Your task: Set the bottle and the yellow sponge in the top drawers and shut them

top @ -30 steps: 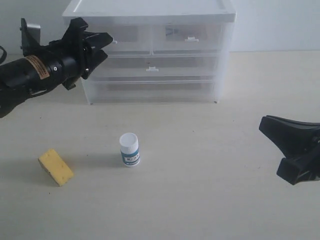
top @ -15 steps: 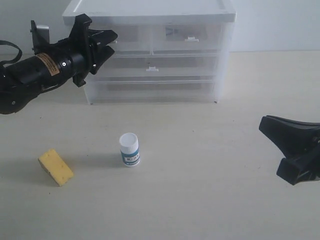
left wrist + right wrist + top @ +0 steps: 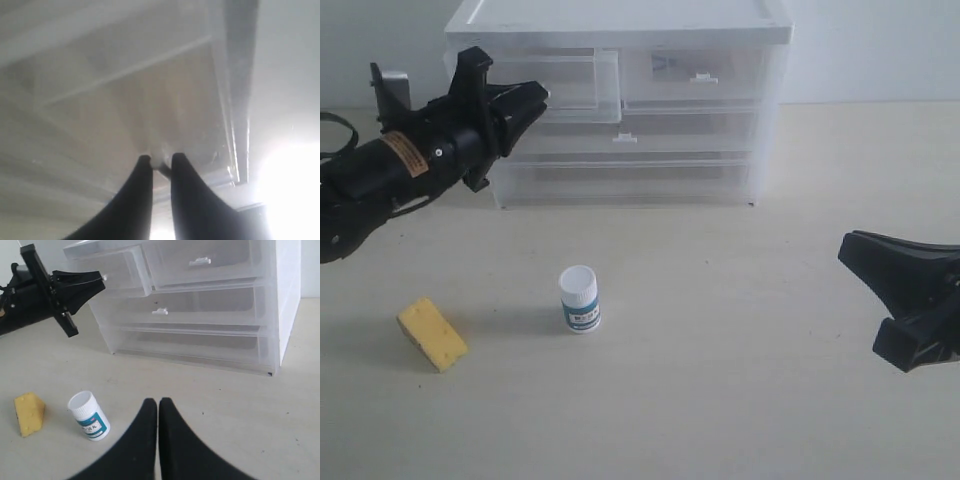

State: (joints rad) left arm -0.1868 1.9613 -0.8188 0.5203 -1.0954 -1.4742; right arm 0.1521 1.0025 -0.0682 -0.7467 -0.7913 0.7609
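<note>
The white bottle [image 3: 579,299] [image 3: 89,416] stands upright on the table in front of the chest. Left of it lies the yellow sponge [image 3: 432,334] [image 3: 29,413]. The top left drawer [image 3: 575,80] [image 3: 125,270] sticks out of the chest; the top right drawer [image 3: 700,75] [image 3: 210,260] is shut. My left gripper [image 3: 542,95] [image 3: 160,162] is shut on the left drawer's white tab handle [image 3: 162,167]. My right gripper [image 3: 845,250] [image 3: 158,402] is shut and empty, well above the table at the right, apart from the bottle.
The white-framed chest [image 3: 620,15] stands at the back of the table, with two full-width drawers [image 3: 625,140] under the top pair. A pale wall rises behind it.
The left gripper has closed on the top left drawer's handle and drawn back, and the drawer has slid partly out. Bottle, sponge and right arm have not moved.
</note>
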